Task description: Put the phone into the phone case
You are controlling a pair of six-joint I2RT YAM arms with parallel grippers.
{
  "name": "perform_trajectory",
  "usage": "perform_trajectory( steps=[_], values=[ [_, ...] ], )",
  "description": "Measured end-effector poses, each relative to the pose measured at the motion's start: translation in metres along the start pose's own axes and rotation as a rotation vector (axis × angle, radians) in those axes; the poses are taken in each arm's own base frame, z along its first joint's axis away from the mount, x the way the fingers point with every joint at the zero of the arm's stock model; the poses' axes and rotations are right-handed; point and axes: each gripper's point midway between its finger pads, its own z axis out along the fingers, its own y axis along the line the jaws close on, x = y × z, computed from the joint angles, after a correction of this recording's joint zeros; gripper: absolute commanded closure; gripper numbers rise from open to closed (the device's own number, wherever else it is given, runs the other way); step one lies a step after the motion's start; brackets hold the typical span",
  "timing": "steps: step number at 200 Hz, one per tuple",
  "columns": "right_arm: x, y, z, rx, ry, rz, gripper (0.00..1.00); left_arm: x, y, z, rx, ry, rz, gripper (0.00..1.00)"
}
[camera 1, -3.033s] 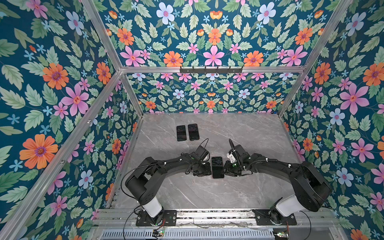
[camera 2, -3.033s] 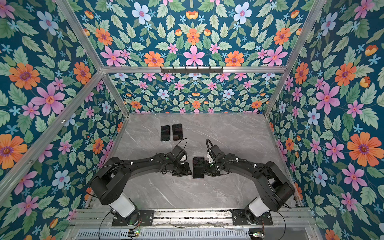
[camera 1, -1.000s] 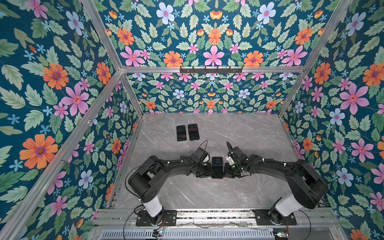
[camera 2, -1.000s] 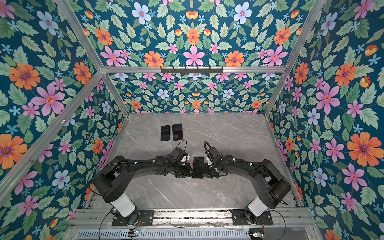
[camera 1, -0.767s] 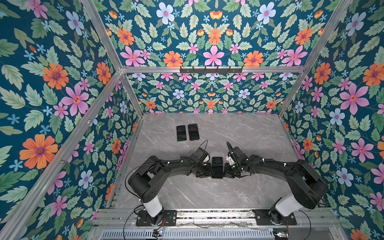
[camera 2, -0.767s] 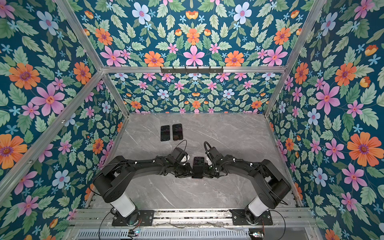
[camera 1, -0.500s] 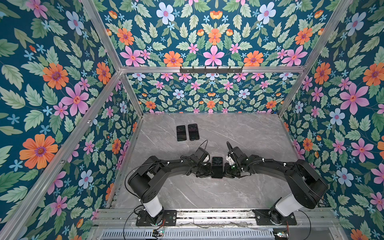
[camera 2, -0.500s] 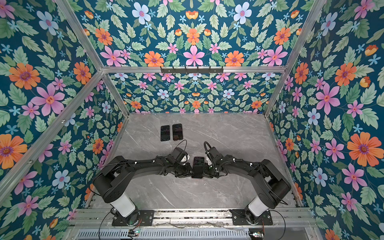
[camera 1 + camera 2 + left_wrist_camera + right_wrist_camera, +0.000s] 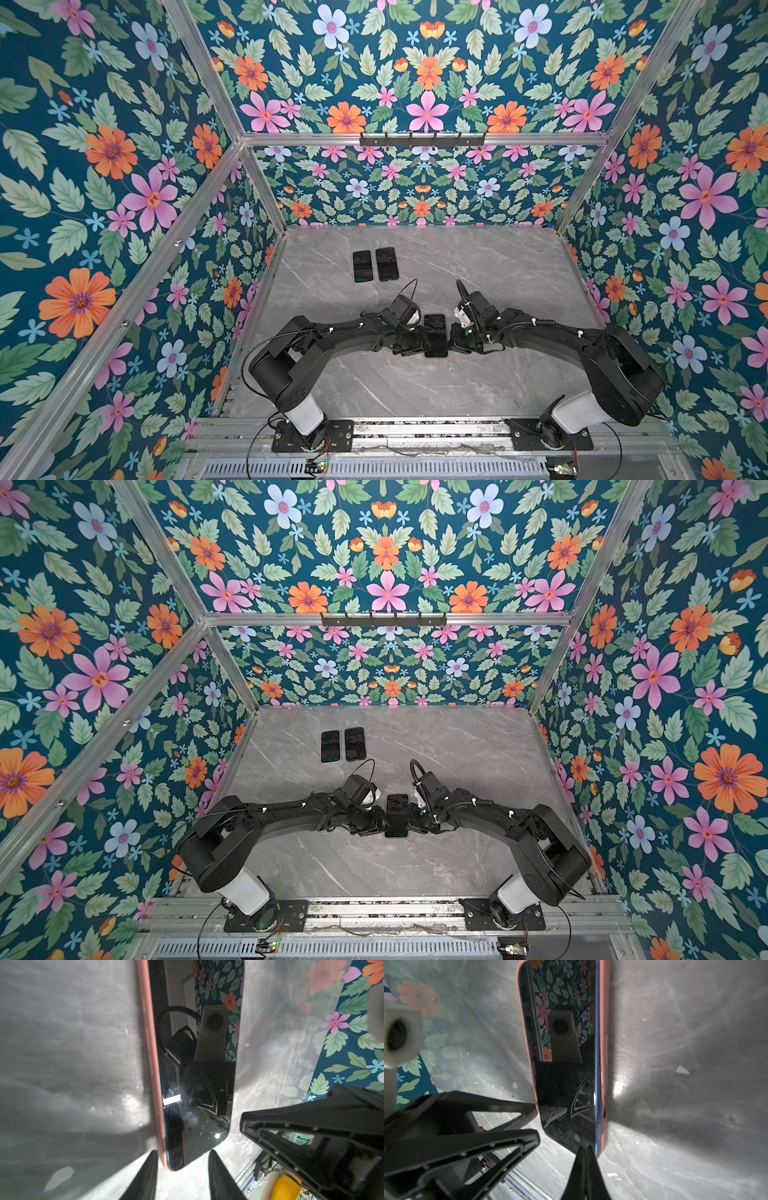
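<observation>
Both arms were about as low as 3 s earlier. The phone (image 9: pixel 435 332) lay screen-up in the pink phone case (image 9: pixel 150 1064) mid-table (image 9: pixel 478 266), hemmed in on both sides. The left gripper (image 9: pixel 182 1152) had its fingers apart at the phone's left side, and the right gripper (image 9: pixel 584 1148) had its tips together at the right. 2 spare phones (image 9: pixel 363 266) lay well behind.

Dark teal wallpaper with pink, orange and pale-blue flowers and green leaves (image 9: pixel 424 83) lines the walls at nine, twelve and three o'clock. Silver aluminium frame bars (image 9: pixel 540 139) edge the panels, and a black hook rail (image 9: pixel 422 140) sits at twelve. The grey veined marble tabletop (image 9: pixel 498 266) catches bright glare. A slotted metal base rail (image 9: pixel 415 428) runs along six.
</observation>
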Motion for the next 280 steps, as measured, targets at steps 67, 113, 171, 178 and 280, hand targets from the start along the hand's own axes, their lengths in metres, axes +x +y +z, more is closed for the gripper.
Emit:
perform_trajectory(
  steps=[67,113,171,178,280],
  values=[
    [0.012,-0.004,0.008,0.03,0.029,0.006,0.89,0.015,0.007,0.001,0.022,0.026,-0.03,0.5],
    [0.014,-0.003,0.012,0.036,0.036,0.005,0.9,0.017,0.005,0.006,0.05,0.035,-0.042,0.59],
    [0.015,-0.004,0.018,0.045,0.046,0.012,0.95,0.018,0.005,0.009,0.055,0.044,-0.046,0.66],
    [0.015,-0.005,0.018,0.048,0.046,0.012,0.96,0.018,0.005,0.009,0.056,0.044,-0.047,0.66],
    [0.007,0.009,-0.008,0.056,-0.022,-0.027,0.88,0.012,0.003,0.001,0.008,0.032,-0.049,0.67]
  ],
)
